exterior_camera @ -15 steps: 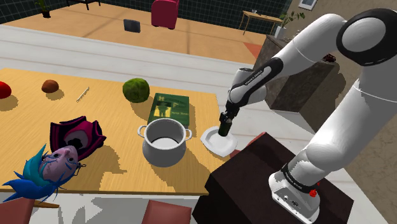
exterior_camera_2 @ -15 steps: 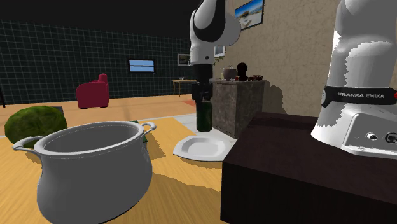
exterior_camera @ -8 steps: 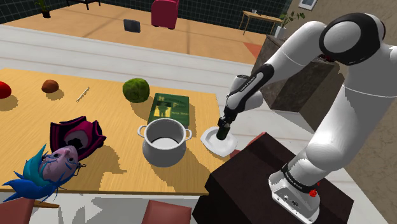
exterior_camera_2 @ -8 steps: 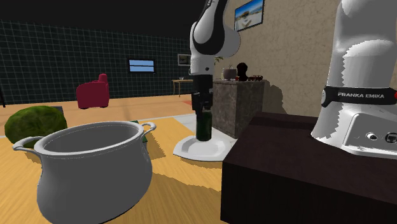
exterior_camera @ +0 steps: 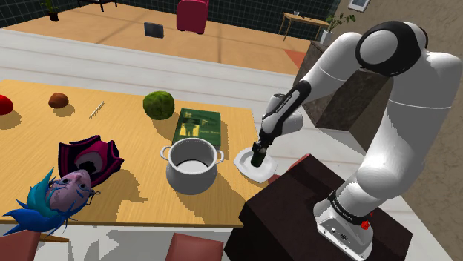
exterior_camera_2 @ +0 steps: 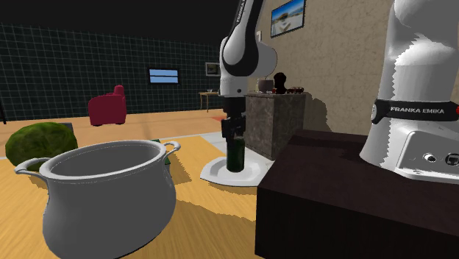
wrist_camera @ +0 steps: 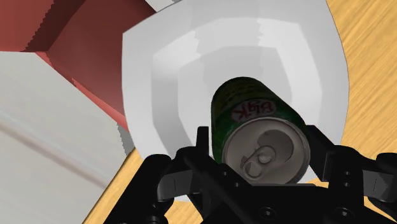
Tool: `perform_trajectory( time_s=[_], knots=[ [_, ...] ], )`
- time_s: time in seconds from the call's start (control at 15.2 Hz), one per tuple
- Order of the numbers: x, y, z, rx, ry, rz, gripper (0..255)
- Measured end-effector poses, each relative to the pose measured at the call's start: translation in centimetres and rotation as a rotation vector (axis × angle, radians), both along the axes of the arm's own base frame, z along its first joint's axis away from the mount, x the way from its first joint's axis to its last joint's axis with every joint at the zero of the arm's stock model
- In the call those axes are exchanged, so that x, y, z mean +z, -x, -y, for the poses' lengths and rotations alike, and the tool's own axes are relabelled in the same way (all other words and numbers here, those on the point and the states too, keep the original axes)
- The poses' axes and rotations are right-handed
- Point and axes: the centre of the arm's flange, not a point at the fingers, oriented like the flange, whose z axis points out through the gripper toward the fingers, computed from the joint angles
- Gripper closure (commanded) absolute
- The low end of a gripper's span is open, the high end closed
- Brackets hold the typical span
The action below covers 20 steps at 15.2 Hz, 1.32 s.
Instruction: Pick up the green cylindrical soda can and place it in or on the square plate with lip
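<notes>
plate [wrist_camera: 165,76] rim cut off by pic edge, can [wrist_camera: 245,105] btm hidden, green ball [exterior_camera_2: 37,143] partly behind pot [exterior_camera_2: 103,206]

Silvery metal lid, glossy green side on the soda can [wrist_camera: 254,124]; smooth white plate [wrist_camera: 168,76], perhaps glazed; matt wood-grain table [wrist_camera: 374,51].

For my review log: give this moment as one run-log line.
phase: placing | gripper: shut on green soda can | can: upright over white square plate, contact unclear | release: not yet
</notes>
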Motion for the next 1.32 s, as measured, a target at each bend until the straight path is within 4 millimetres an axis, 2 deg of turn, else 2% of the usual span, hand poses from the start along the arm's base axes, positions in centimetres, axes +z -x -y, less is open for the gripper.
perform_trajectory(
  time_s=[0.26, 0.33, 0.73, 1.06, 1.32],
  knots=[
    [-0.1, 0.0, 0.0, 0.0, 0.0, 0.0, 255],
    [-0.1, 0.0, 0.0, 0.0, 0.0, 0.0, 0],
    [-0.1, 0.0, 0.0, 0.0, 0.0, 0.001, 0],
    [4.4, -0.3, 0.1, 0.0, 0.0, 0.002, 0],
    [4.9, -0.3, 0.2, 0.0, 0.0, 0.001, 0]
  ],
)
